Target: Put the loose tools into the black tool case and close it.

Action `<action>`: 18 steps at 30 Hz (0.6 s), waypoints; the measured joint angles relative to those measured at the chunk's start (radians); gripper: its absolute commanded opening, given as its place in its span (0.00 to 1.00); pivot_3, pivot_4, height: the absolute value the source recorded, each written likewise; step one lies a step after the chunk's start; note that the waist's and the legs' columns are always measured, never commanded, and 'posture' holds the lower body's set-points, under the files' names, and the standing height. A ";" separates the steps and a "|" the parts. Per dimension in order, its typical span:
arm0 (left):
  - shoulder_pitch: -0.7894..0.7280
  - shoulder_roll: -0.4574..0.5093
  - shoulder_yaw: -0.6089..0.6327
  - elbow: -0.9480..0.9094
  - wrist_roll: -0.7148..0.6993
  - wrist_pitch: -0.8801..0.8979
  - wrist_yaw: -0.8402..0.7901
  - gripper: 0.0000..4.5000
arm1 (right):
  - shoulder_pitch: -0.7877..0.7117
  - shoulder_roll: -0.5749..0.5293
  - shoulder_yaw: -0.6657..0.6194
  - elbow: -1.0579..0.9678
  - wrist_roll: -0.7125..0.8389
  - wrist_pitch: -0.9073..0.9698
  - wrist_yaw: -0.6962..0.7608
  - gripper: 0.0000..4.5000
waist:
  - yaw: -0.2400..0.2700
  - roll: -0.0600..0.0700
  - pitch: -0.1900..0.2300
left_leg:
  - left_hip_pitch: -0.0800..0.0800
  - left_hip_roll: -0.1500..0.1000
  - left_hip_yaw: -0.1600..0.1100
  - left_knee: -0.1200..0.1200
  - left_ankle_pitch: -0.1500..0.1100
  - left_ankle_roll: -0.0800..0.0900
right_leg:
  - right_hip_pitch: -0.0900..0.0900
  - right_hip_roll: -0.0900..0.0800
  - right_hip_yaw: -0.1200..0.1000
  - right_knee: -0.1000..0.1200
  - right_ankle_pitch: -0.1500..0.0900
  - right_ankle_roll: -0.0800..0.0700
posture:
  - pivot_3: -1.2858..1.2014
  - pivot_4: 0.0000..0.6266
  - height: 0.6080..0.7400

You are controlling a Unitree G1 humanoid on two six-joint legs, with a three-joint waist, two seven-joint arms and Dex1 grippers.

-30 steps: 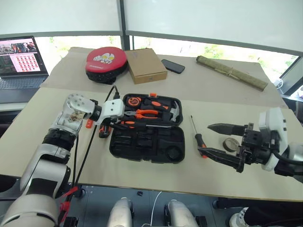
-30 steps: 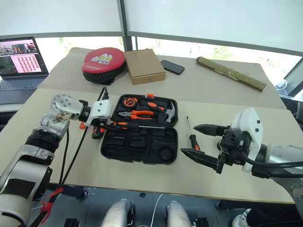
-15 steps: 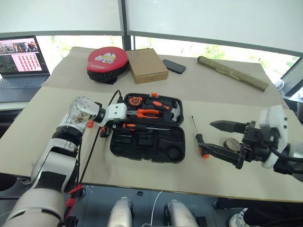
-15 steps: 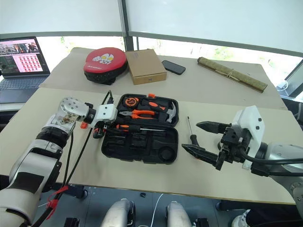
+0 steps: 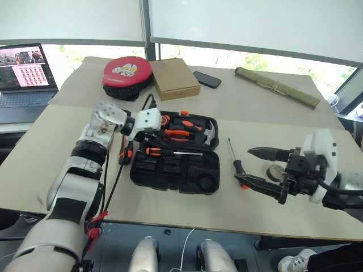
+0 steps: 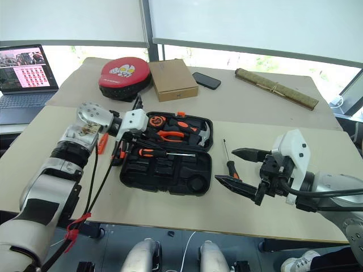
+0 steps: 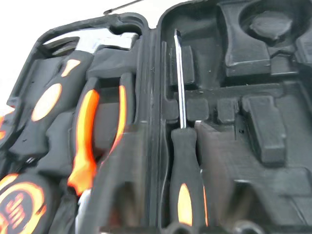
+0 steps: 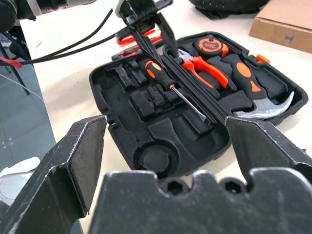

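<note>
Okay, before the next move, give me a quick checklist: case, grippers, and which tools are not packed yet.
1. Black tool case open, lid flat on the table: ok.
2. Screwdriver in the case lying along the hinge: ok; fully seated in its slot: cannot tell.
3. Left gripper clear of that screwdriver's handle: cannot tell.
4. Right gripper open and empty: ok.
5. Second screwdriver packed: not ok; it lies on the table to the right of the case.
6. Tape roll packed: not ok; it is on the table behind the right gripper.
</note>
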 measured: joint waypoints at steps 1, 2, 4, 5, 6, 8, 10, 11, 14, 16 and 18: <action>0.005 -0.006 -0.004 0.014 0.010 -0.007 0.009 0.01 | 0.000 0.002 0.000 0.004 -0.003 -0.001 -0.001 1.00 | 0.000 0.000 0.000 | 0.000 0.000 0.000 0.000 0.000 0.000 | 0.000 0.000 0.000 0.000 0.000 0.000 | 0.52 0.24 1.00; 0.010 -0.011 -0.008 0.023 0.016 -0.009 0.014 0.01 | 0.000 0.007 0.000 0.004 -0.003 -0.001 -0.001 1.00 | 0.001 0.000 0.000 | 0.000 0.000 0.000 0.000 0.000 0.000 | 0.000 0.000 0.000 0.000 0.000 0.000 | 0.52 0.24 1.00; 0.013 -0.015 -0.018 0.033 0.034 -0.018 0.020 0.01 | 0.000 0.014 0.000 0.004 -0.004 -0.001 -0.002 1.00 | 0.001 0.000 0.000 | 0.000 0.000 0.000 0.000 0.000 0.000 | 0.000 0.000 0.000 0.000 0.000 0.000 | 0.52 0.24 1.00; 0.013 -0.015 -0.023 0.034 0.037 -0.024 0.022 0.01 | 0.001 0.015 0.000 0.003 -0.004 -0.001 -0.003 1.00 | 0.002 0.000 0.000 | 0.000 0.000 0.000 0.000 0.000 0.000 | 0.000 0.000 0.000 0.000 0.000 0.000 | 0.52 0.24 1.00; 0.013 -0.015 -0.027 0.035 0.044 -0.026 0.026 0.01 | 0.001 0.015 0.000 0.003 -0.004 -0.001 -0.003 1.00 | 0.002 0.000 0.000 | 0.000 0.000 0.000 0.000 0.000 0.000 | 0.000 0.000 0.000 0.000 0.000 0.000 | 0.52 0.24 1.00; 0.013 -0.016 -0.035 0.043 0.066 -0.051 0.046 0.01 | 0.001 0.021 0.000 0.003 -0.004 -0.001 -0.004 1.00 | 0.002 0.000 0.000 | 0.000 0.000 0.000 0.000 0.000 0.000 | 0.000 0.000 0.000 0.000 0.000 0.000 | 0.52 0.24 1.00; 0.013 -0.016 -0.041 0.048 0.074 -0.080 0.054 0.01 | 0.001 0.027 0.000 0.003 -0.003 -0.001 -0.006 1.00 | 0.002 0.000 0.000 | 0.000 0.000 0.000 0.000 0.000 0.000 | 0.001 0.000 0.000 0.000 0.000 0.000 | 0.52 0.24 1.00; 0.013 -0.016 -0.045 0.051 0.079 -0.101 0.059 0.01 | 0.002 0.028 0.000 0.003 -0.002 -0.001 -0.008 1.00 | 0.003 0.000 0.000 | 0.000 0.000 0.000 0.000 0.000 0.000 | 0.001 0.000 0.000 0.000 0.000 0.000 | 0.52 0.24 1.00; 0.013 -0.021 -0.065 0.072 0.109 -0.150 0.089 0.01 | 0.002 0.032 0.000 0.003 -0.002 -0.001 -0.012 1.00 | 0.003 0.000 0.000 | 0.001 0.000 0.000 0.000 0.000 0.000 | 0.002 0.000 0.000 0.000 0.000 0.000 | 0.52 0.24 1.00; 0.010 -0.028 -0.070 0.090 0.121 -0.181 0.122 0.01 | 0.002 0.032 0.001 0.003 -0.004 -0.001 -0.012 1.00 | 0.005 0.001 -0.001 | 0.003 -0.001 -0.001 0.001 0.000 0.000 | 0.004 0.000 0.000 0.000 0.000 0.000 | 0.52 0.24 1.00; 0.008 -0.034 -0.072 0.103 0.130 -0.199 0.147 0.01 | 0.008 0.032 0.003 0.003 -0.012 -0.001 -0.013 1.00 | 0.007 0.001 -0.001 | 0.003 -0.001 -0.001 0.001 0.000 0.000 | 0.005 -0.001 0.000 0.000 0.000 0.000 | 0.52 0.24 1.00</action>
